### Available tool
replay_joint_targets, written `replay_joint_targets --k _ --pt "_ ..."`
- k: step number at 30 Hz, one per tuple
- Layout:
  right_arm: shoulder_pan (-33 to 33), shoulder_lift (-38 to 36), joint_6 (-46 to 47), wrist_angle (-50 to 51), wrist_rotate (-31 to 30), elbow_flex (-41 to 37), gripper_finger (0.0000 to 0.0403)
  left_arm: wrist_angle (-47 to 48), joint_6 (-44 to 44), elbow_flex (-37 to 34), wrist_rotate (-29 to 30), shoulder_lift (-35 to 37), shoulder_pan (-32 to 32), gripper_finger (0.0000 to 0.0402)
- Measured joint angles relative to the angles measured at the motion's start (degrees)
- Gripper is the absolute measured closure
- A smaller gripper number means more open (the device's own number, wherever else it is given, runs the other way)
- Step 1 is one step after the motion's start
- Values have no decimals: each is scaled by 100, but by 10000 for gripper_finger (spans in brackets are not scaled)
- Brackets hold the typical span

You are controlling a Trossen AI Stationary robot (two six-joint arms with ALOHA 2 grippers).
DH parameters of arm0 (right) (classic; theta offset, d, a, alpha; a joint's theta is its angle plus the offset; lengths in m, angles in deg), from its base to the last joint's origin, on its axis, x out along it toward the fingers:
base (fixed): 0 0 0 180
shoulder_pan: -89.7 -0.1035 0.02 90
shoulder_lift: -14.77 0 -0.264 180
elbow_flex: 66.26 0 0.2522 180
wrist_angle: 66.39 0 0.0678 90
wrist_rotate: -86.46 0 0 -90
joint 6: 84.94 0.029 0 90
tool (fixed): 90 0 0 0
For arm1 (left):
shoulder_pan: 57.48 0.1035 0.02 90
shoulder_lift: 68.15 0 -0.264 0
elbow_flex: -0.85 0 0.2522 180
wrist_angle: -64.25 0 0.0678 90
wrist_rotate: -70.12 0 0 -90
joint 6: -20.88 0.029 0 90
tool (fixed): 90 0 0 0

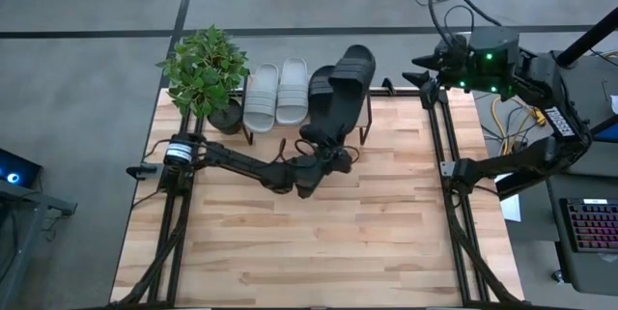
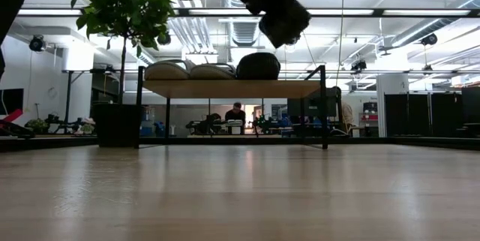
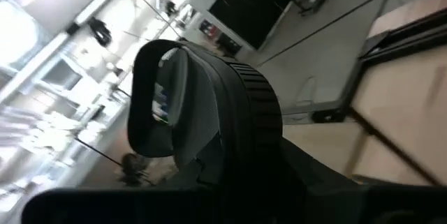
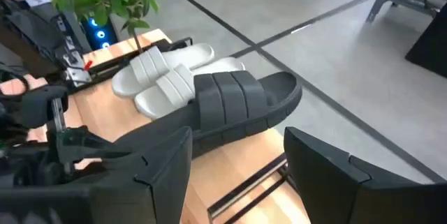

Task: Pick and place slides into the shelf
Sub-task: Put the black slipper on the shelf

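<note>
While you look down from above, your left gripper [image 1: 323,160] is clamped on a black slide [image 1: 346,76], lifted over the shelf [image 1: 367,117] at its free end. That slide is matte black, open-toed, with a wide ribbed strap. Two light grey slides [image 1: 275,93] lie side by side on the light wooden board, and another black one [image 2: 258,66] seems to rest beside them, though the held slide partly hides it. Your right gripper [image 4: 237,175] hangs spread apart, empty, near the shelf.
</note>
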Motion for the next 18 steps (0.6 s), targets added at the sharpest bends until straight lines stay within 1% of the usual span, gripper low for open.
replay_joint_targets --k 2,7,10,13,18 --pt "-2 -79 -4 -8 -53 -112 184 133 -248 77 20 0 -9 353" --pt "0 -234 -81 -160 -81 -438 184 10 -254 107 17 0 -4 353" --pt "-59 -313 -514 -165 110 -661 184 20 -134 107 -1 0 0 353" --pt "-262 -447 -959 -223 197 -1019 184 51 -99 102 2 0 0 354" --pt "-847 -846 -1853 -1028 128 -1925 184 52 136 99 67 0 0 354"
